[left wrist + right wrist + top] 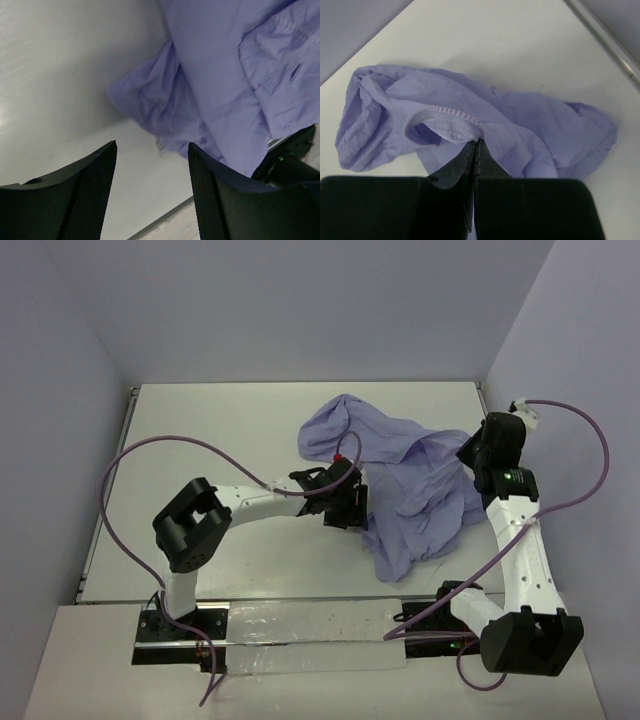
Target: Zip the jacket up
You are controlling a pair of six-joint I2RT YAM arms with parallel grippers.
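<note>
Thin, soft, matt lavender cloth jacket point(420, 485), finely creased, pale woven zip tape point(451, 121) with small plastic-looking teeth just ahead of the right gripper point(475, 146), left gripper point(152, 150) of matt black plastic, pads point(97, 192) finely cross-hatched, smooth white table point(230, 430) beneath it, faint sheen
</note>
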